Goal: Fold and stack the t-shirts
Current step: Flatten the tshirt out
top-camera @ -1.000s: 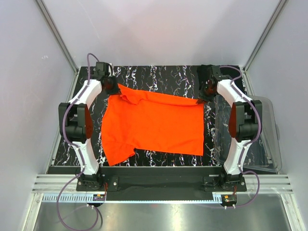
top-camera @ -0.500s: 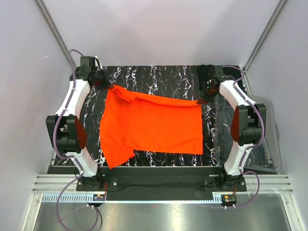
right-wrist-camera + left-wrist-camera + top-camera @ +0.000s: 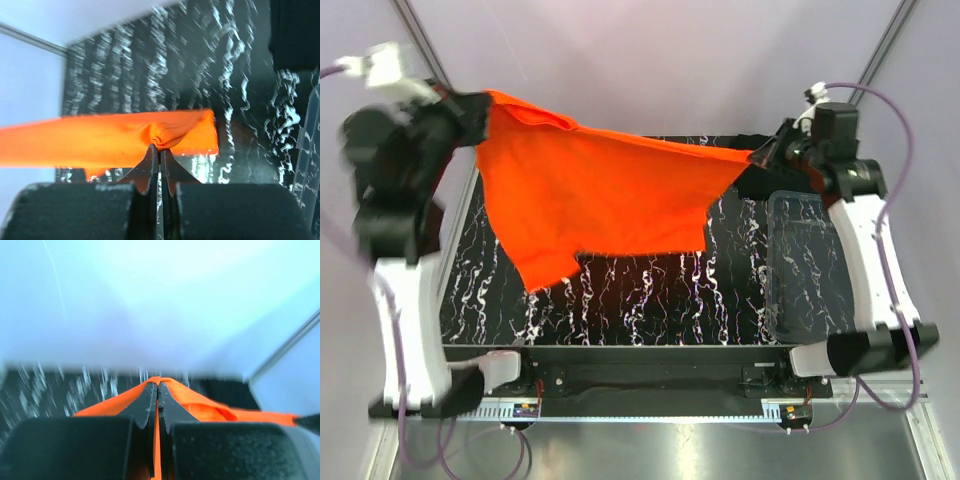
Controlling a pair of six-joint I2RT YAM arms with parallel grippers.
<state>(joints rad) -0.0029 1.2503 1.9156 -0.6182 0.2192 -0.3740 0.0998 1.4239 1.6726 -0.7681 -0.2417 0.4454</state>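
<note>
Shirt: the orange-red t-shirt (image 3: 590, 200) hangs in the air, stretched between my two arms above the table (image 3: 650, 300). Its top edge slopes from high on the left down to the right, and the body and one short sleeve drape below that edge.
Left side: my left gripper (image 3: 470, 105) is high up at the far left, blurred in the overhead view. From the wrist camera I see its two black fingers (image 3: 147, 400) pressed together with a thin fold of orange cloth pinched between them.
Right side: my right gripper (image 3: 763, 155) sits at the far right, lower than the left one. Its fingers (image 3: 149, 162) are clamped tight on a bunched corner of the shirt.
Table: black with white marbled veins. The shirt's shadow falls on it.
Bin: a clear plastic bin (image 3: 810, 270) stands on the right part of the table, beside the right arm and apart from the shirt.
Surroundings: pale walls (image 3: 660, 60) enclose the table.
</note>
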